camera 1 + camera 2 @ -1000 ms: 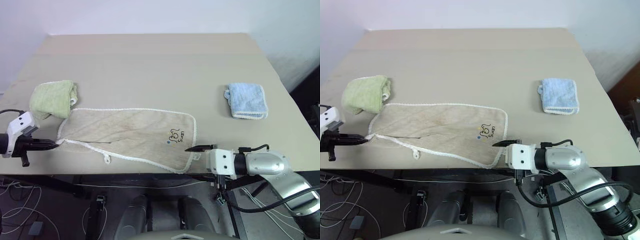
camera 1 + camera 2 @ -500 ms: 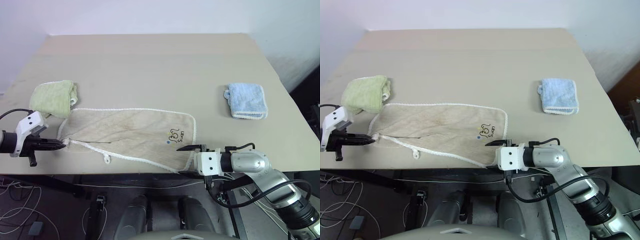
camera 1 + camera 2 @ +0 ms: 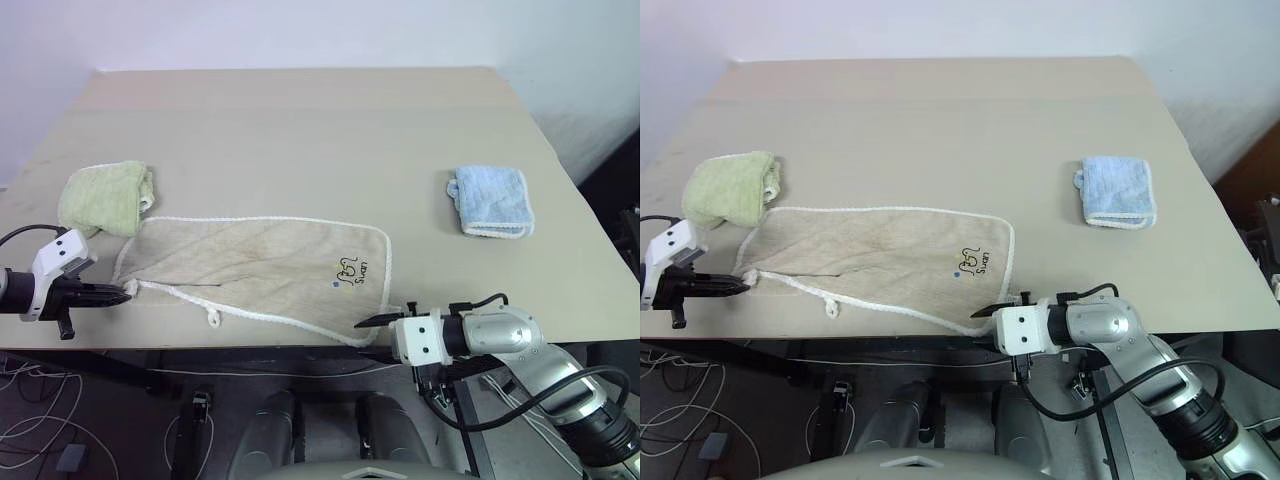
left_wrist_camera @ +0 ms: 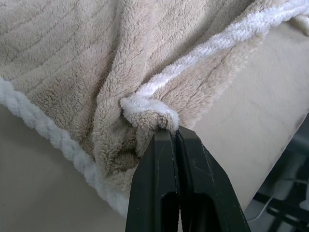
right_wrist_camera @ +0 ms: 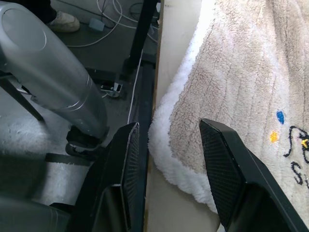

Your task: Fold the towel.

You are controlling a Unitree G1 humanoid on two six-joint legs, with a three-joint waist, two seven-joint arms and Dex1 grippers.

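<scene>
The beige towel (image 3: 255, 270) lies flat on the desk (image 3: 300, 130), its left corner pinched tight in the left gripper (image 3: 118, 293), while the right gripper (image 3: 985, 311), jaws apart, straddles the near right corner to grab it for folding.

Head pair overlooks table (image 3: 300, 120); wrist views close.

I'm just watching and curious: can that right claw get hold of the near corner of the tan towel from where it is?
Probably yes. The right gripper is open, its fingers either side of the towel's white-hemmed corner at the table's front edge, not yet gripping it.
</scene>
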